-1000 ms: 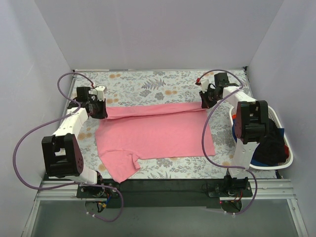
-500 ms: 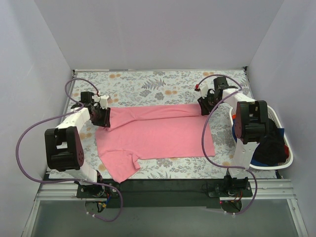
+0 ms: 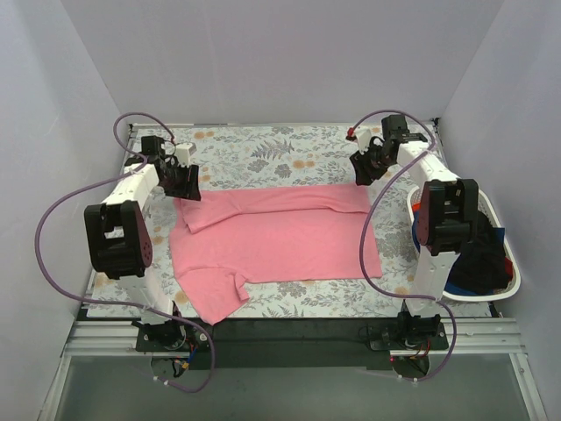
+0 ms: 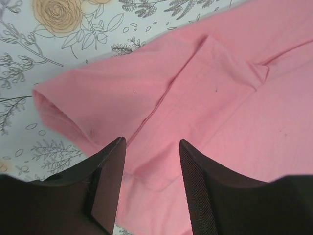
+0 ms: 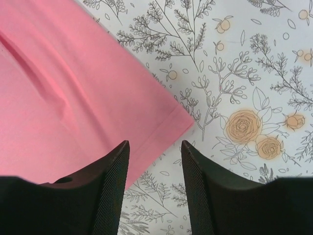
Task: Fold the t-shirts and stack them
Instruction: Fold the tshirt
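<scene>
Two grippers hang over the far corners of one salmon-pink t-shirt (image 3: 280, 237), which lies spread across the middle of the floral tablecloth (image 3: 263, 149) — its far edge is doubled back as a narrow band, and a short sleeve pokes out at the near left. The left gripper (image 3: 186, 181) sits above the far left corner. In its wrist view the two black fingers (image 4: 108, 178) stand apart with only pink cloth showing in the gap, nothing pinched, and a folded flap with a seam lies just ahead of them. The right gripper (image 3: 363, 169) is over the far right corner; its fingers (image 5: 111, 181) are likewise spread and grip nothing — the hemmed corner of the shirt ends just ahead of them on the tablecloth. At the right edge a white laundry basket (image 3: 478, 299) holds a black shirt (image 3: 480, 263), partly hidden by the right arm
</scene>
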Robot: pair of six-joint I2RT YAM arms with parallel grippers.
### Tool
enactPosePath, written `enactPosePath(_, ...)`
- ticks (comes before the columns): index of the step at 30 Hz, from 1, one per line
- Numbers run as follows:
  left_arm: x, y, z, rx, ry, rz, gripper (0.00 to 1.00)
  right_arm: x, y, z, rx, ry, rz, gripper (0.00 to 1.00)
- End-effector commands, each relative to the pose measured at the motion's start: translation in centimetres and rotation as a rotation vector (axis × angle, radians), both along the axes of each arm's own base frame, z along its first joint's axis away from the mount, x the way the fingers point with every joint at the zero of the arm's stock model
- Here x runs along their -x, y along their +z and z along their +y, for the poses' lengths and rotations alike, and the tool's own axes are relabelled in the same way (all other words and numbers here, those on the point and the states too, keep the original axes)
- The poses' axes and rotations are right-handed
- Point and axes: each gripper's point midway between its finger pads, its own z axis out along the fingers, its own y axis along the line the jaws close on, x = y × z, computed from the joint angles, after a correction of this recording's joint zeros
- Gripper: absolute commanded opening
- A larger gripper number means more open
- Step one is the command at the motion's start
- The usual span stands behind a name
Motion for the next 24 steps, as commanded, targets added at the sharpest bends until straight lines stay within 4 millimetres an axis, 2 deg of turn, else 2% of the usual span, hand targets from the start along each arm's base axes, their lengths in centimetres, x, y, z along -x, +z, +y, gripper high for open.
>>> enactPosePath(1, -0.5, -0.1, -0.3, 0.039, 0.004, 0.037, 0.47, 0.8, -1.2, 1.4, 0.008, 0.041, 0.06, 0.52)
enactPosePath(15, -0.1, -3.6, -0.4, 0.04, -0.011, 0.128, 0.49, 4.4, -5.6, 1.3, 0.079, 0.091, 0.182, 0.45)
enactPosePath(20, 0.4, -4.1, -0.7, 0.039, -0.024, 0.142, 0.45, 4.9, -6.5, 0.7, 0.11, 0.091, 0.204, 0.42)
enactPosePath(24, 1.1, -4.9, -0.8, 0.036, -0.029, 0.168, 0.44, 4.7, -6.5, 0.9, 0.105, 0.088, 0.204, 0.42)
